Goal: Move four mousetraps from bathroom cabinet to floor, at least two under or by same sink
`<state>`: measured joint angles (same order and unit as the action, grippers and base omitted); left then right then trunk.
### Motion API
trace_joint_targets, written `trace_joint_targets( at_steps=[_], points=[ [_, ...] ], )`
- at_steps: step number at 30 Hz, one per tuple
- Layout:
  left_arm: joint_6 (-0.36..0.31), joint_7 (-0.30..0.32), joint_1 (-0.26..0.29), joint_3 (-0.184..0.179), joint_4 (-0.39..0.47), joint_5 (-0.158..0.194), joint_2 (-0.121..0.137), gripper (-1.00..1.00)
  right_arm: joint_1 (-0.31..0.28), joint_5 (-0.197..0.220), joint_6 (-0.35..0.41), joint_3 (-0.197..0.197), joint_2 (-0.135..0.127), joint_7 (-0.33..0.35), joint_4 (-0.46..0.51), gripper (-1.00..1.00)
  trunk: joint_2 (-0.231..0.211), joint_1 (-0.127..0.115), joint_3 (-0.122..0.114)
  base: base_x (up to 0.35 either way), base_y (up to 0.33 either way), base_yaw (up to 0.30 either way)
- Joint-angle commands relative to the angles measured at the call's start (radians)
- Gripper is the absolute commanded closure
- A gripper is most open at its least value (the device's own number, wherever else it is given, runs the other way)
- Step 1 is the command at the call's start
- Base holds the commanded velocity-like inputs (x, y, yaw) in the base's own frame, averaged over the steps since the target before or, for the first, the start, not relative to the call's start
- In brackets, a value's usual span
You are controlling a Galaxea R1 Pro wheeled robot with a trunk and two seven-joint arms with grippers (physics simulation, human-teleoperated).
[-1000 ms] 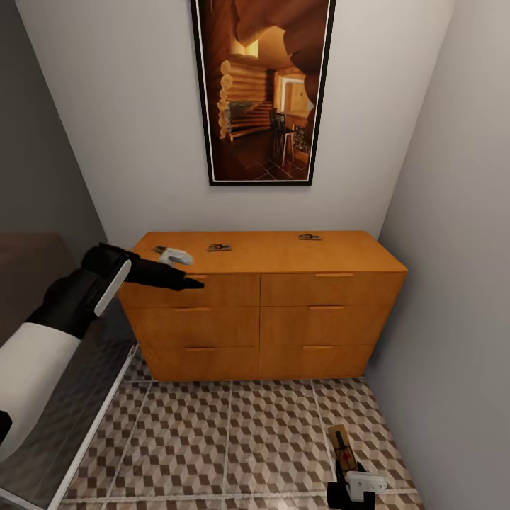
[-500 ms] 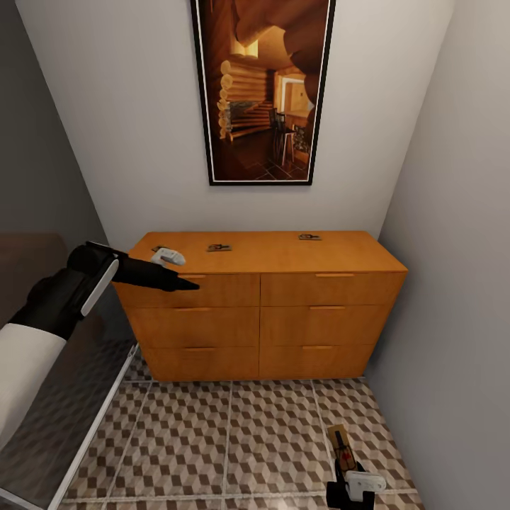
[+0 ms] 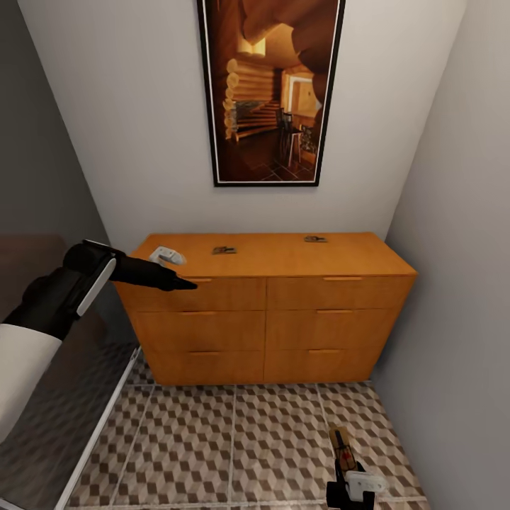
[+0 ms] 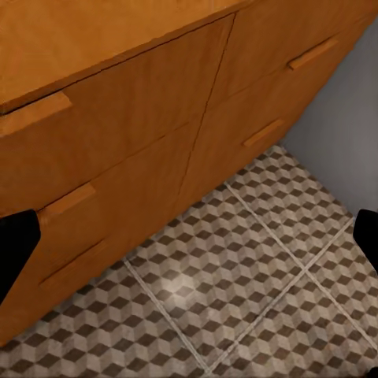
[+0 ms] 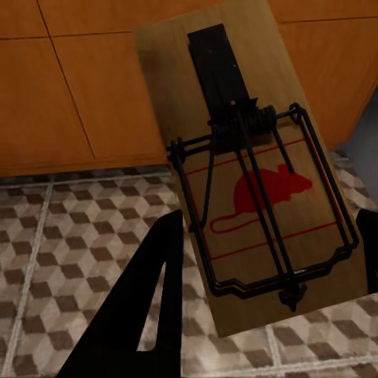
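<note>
framed painting point(image 3: 271, 88): log-cabin interior, on white wall point(image 3: 127, 127) | grey side wall point(image 3: 460, 283)

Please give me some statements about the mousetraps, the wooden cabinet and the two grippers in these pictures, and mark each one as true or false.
1. The right gripper holds a tan wooden mousetrap with a red mouse print. True.
2. All drawers of the orange-brown wooden cabinet stand open. False: all six are closed.
3. Small dark mousetraps lie on the cabinet top, one nearer the middle, one toward the right. True.
4. The left gripper grips a drawer handle. False: it is open in front of the cabinet and holds nothing.
5. The floor is plain white tile. False: it has a brown and beige cube pattern.
</note>
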<state>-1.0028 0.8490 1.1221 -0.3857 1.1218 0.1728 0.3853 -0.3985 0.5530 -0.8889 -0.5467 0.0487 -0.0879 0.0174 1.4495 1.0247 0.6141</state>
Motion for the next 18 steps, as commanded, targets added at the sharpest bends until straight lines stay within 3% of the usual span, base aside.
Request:
trace_joint_targets(
  at_steps=[1,6,18],
  points=[
    [-0.007,-0.004,0.001,-0.004,0.001,0.008,0.001,-1.00,-0.001,0.002,-0.002,-0.009,0.000,-0.007,-0.001,1.00,0.000,0.000,0.001,0.197,0.231,0.000],
    [-0.007,-0.004,0.001,-0.029,0.018,0.008,0.001,-1.00,-0.001,0.002,-0.002,-0.009,0.000,-0.007,-0.001,1.00,0.000,0.000,-0.002,0.208,0.236,-0.087],
    [-0.008,-0.004,0.001,-0.073,0.024,0.008,0.001,-1.00,-0.001,0.002,-0.004,-0.009,0.000,-0.007,-0.001,1.00,0.000,0.000,-0.015,0.261,0.193,-0.209]
  ],
)
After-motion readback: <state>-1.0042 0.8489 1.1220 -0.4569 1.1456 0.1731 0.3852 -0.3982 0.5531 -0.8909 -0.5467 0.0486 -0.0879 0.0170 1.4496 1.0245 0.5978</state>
